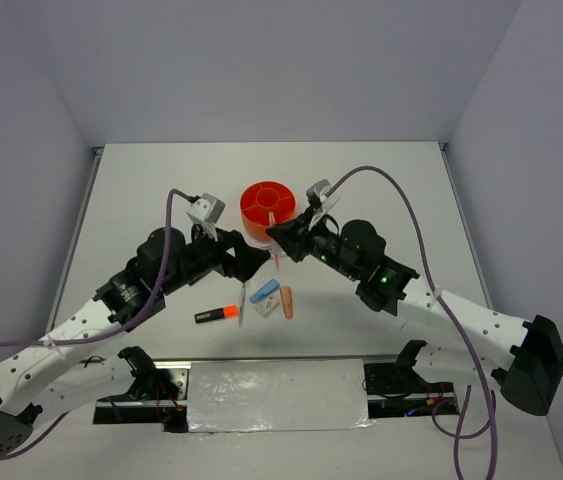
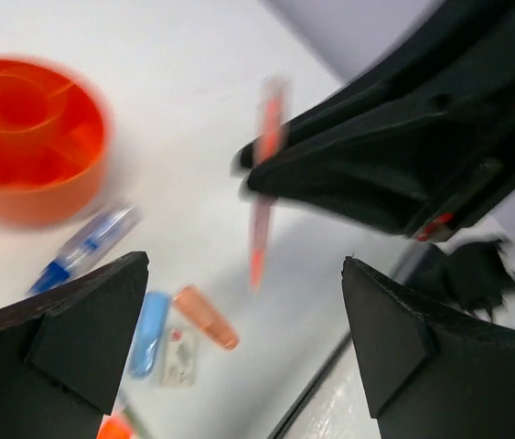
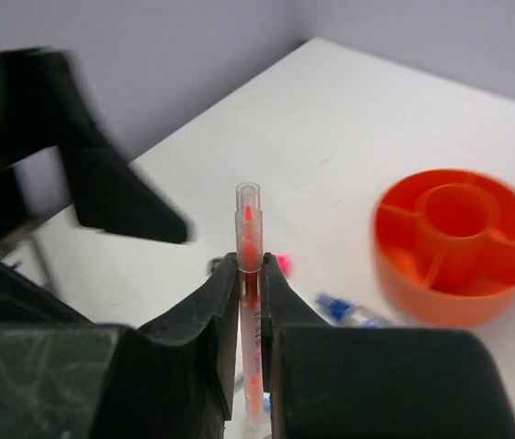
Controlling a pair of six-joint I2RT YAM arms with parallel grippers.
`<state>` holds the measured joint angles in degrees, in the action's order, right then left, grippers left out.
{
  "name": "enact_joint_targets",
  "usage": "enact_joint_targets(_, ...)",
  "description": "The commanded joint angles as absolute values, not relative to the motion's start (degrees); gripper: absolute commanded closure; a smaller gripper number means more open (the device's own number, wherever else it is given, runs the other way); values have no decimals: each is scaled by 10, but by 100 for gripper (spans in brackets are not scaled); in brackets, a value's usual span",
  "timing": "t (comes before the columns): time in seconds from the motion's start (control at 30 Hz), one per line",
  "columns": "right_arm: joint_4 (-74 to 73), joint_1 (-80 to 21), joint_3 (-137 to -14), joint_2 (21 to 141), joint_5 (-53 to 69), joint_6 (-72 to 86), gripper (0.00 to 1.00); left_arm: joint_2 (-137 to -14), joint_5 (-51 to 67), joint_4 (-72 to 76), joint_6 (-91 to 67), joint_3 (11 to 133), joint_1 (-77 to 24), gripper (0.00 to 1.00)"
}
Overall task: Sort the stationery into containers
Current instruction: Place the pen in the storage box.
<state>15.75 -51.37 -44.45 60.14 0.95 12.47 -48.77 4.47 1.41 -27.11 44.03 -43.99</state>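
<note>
Your white table (image 1: 161,190) carries the round orange tub (image 1: 268,208) at its far middle. Your left gripper (image 2: 243,311) stands wide open with nothing between its fingers, close to the right one. Your right gripper (image 3: 250,279) is clamped on a thin orange-inked pen (image 3: 248,229), held off the table near the tub. On the table lie the blue-clear marker (image 2: 88,247), then the blue eraser (image 2: 149,331), salmon eraser (image 2: 207,317) and white eraser (image 2: 179,358), close together.
</note>
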Motion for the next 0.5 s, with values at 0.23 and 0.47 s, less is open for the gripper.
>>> enact_joint_targets(0.23, 372, -363, -566, 781, 61, 81, 100, -490, -230, -403, -411, 537, -435, 1)
enact_joint_targets(0.47, 375, -334, -702, 960, 96, 74, 100, -389, -182, -379, -369, 493, -436, 1)
